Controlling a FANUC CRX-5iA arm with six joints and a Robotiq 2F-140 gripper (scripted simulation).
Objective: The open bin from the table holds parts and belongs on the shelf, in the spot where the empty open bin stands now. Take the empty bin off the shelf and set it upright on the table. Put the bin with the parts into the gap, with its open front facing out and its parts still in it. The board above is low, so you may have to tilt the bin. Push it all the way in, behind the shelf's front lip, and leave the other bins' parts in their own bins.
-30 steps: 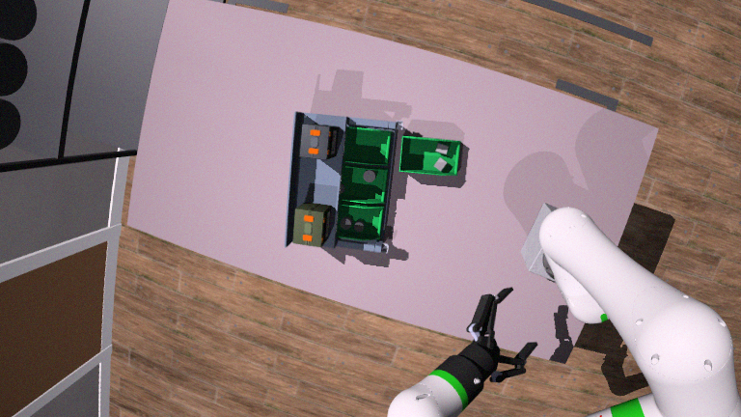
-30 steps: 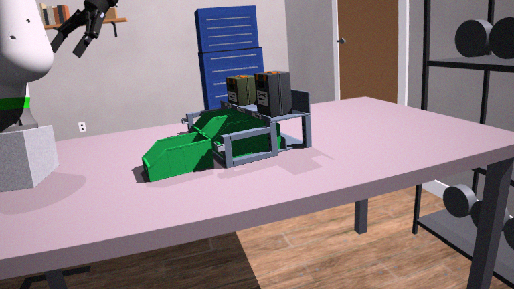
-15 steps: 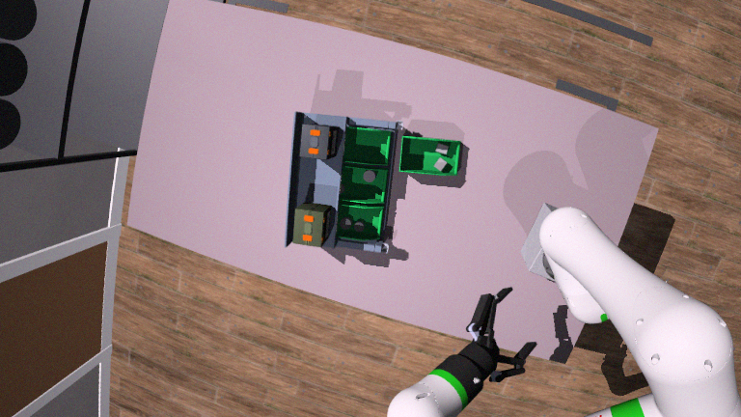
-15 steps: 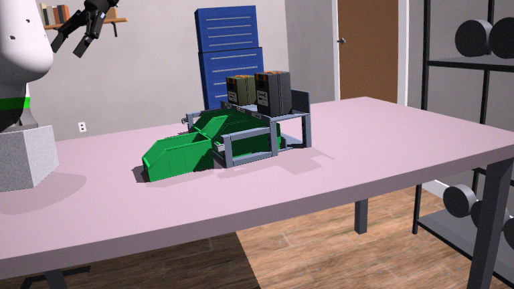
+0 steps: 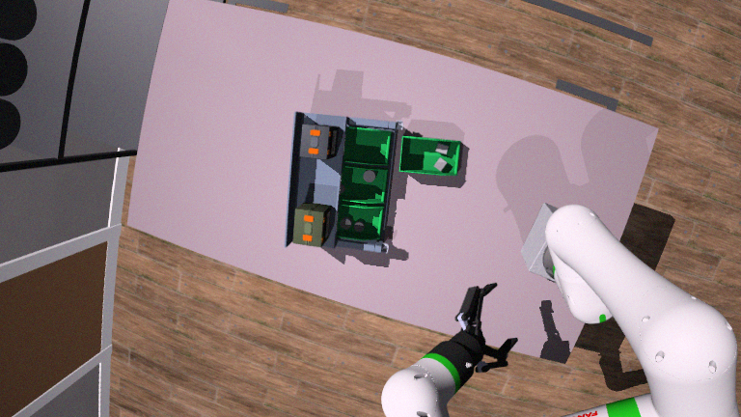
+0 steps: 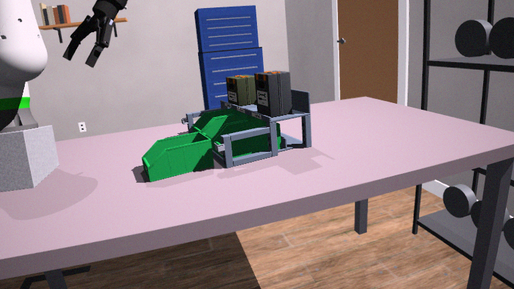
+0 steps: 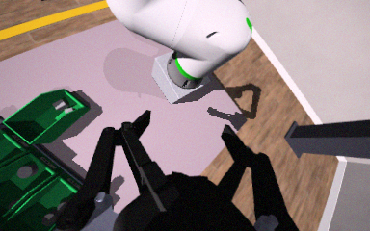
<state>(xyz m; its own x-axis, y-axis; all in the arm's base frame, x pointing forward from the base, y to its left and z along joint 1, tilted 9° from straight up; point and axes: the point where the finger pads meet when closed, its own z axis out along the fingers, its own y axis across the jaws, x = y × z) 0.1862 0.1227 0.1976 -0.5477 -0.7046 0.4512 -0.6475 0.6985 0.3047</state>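
The green bin with grey parts (image 5: pixel 430 155) stands upright on the pink table, just in front of the grey shelf (image 5: pixel 341 180); it also shows in the side view (image 6: pixel 178 157) and the wrist view (image 7: pixel 45 115). Three green bins sit in the shelf's lower level. The end one beside the table bin looks empty (image 5: pixel 367 145), the middle one (image 5: pixel 367 176) holds one round part, and the far one (image 5: pixel 357 222) holds two. My gripper (image 5: pixel 501 314) (image 6: pixel 79 59) (image 7: pixel 187 123) is open and empty, high in the air over the table's edge and far from the bins.
An olive box (image 5: pixel 310 225) and a dark grey box (image 5: pixel 319 142) stand on the shelf's low top board. My grey base block (image 5: pixel 537 248) sits on the table near the bin with parts. A dark rack with weights (image 6: pixel 473 39) stands beyond the table's end.
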